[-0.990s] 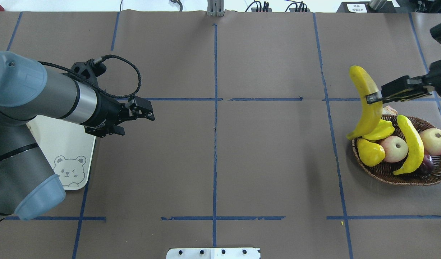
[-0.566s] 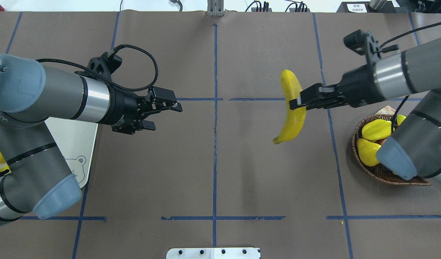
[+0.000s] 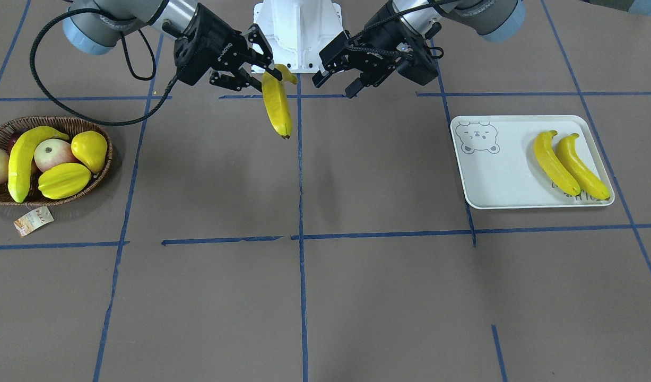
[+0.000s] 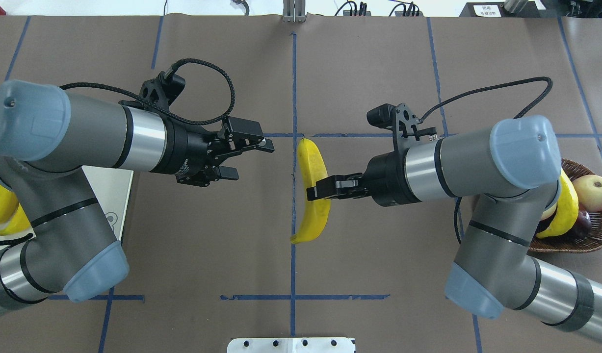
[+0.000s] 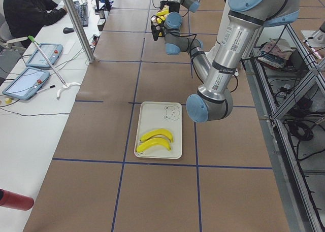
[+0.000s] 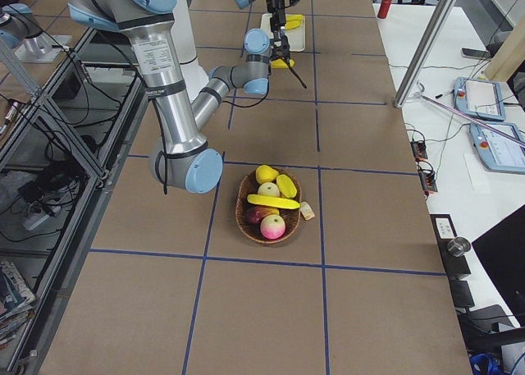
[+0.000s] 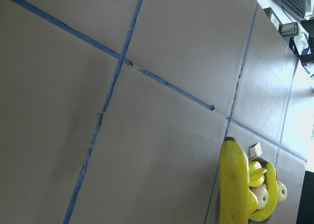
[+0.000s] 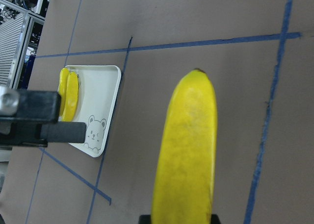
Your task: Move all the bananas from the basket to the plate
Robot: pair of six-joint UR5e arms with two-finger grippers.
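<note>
My right gripper (image 4: 311, 192) is shut on a yellow banana (image 4: 314, 196) and holds it in the air over the table's centre line; it also shows in the front view (image 3: 277, 106). My left gripper (image 4: 251, 158) is open and empty, a short way left of that banana, jaws towards it. Two bananas (image 3: 556, 163) lie side by side on the white bear plate (image 3: 511, 180). One banana (image 3: 23, 159) lies in the wicker basket (image 3: 103, 168).
The basket also holds a yellow pear (image 3: 90, 149), a yellow starfruit (image 3: 64, 180) and apples (image 3: 52, 154). Its paper tag (image 3: 33, 220) lies on the table beside it. Blue tape lines cross the brown table cover.
My right arm has carried the banana from above the basket leftwards to the table's centre. My left arm has moved right towards the centre, its gripper staying open.
</note>
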